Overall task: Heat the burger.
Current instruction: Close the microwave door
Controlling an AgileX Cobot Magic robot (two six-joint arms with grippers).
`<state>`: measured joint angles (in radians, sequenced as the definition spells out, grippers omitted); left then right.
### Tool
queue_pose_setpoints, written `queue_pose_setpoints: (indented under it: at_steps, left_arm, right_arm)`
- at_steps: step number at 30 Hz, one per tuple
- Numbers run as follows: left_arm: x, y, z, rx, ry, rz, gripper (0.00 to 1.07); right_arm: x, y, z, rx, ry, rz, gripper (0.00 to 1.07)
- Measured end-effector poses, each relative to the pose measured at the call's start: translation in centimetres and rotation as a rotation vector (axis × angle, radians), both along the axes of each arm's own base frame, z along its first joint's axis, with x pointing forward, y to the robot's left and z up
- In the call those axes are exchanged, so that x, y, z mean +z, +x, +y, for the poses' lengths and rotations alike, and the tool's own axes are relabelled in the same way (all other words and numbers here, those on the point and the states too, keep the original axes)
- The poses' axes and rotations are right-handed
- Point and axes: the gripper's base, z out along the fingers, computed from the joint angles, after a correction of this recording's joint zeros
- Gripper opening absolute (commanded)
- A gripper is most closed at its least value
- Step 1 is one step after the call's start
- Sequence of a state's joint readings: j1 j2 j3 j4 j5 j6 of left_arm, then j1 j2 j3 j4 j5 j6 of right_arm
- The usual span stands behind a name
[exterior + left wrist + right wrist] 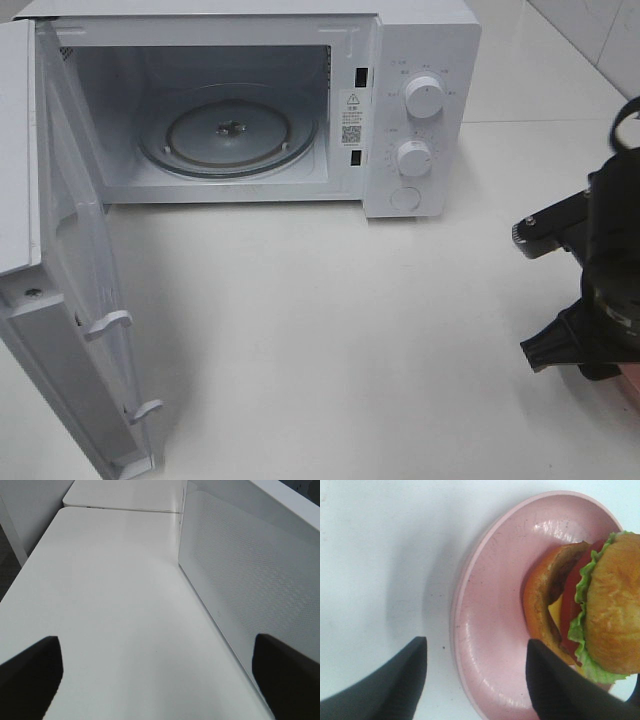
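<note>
White tabletop — burger on pink plate, just beside open right jaws; left jaws wide open, far away.

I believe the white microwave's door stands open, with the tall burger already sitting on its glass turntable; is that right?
Not quite: the glass turntable is bare in the exterior high view. The right wrist view shows the tall burger on the round pink plate. The white microwave's door is open.

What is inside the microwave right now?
Only the round glass turntable sits inside the open microwave. No food is in it. The door hides a little of the left side.
</note>
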<state>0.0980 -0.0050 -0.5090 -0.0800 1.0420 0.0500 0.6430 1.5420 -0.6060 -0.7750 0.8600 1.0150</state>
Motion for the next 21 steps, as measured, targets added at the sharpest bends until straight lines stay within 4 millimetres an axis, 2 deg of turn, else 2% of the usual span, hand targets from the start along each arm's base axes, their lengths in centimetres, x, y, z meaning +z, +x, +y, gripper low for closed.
queue_pose_setpoints:
  at_steps: [1, 3, 6, 13, 14, 16, 19, 21]
  left_arm:
    - [0.0, 0.0, 0.0, 0.0, 0.0, 0.0, 0.98]
    - [0.0, 0.0, 0.0, 0.0, 0.0, 0.0, 0.98]
    - [0.0, 0.0, 0.0, 0.0, 0.0, 0.0, 0.98]
    - [0.0, 0.0, 0.0, 0.0, 0.0, 0.0, 0.98]
    - [0.0, 0.0, 0.0, 0.0, 0.0, 0.0, 0.98]
    - [0.0, 0.0, 0.0, 0.0, 0.0, 0.0, 0.98]
    - [0.0, 0.0, 0.0, 0.0, 0.0, 0.0, 0.98]
    - [0.0, 0.0, 0.0, 0.0, 0.0, 0.0, 0.98]
  right_arm:
    - [0.0, 0.0, 0.0, 0.0, 0.0, 0.0, 0.57]
    - [1.7, -0.8, 0.0, 0.033, 0.08, -0.001, 0.57]
    - [2.6, -1.3, 0.0, 0.064, 0.129, 0.0, 0.59]
    - [6.4, -3.9, -0.3, 0.227, 0.315, -0.012, 0.82]
    - [6.4, -3.9, -0.3, 0.227, 0.315, -0.012, 0.82]
    - [8.0, -5.4, -0.8, 0.276, 0.382, -0.029, 0.83]
    - [8.3, -5.8, -1.0, 0.28, 0.395, -0.031, 0.82]
    - [9.3, -7.1, -1.6, 0.285, 0.433, -0.046, 0.81]
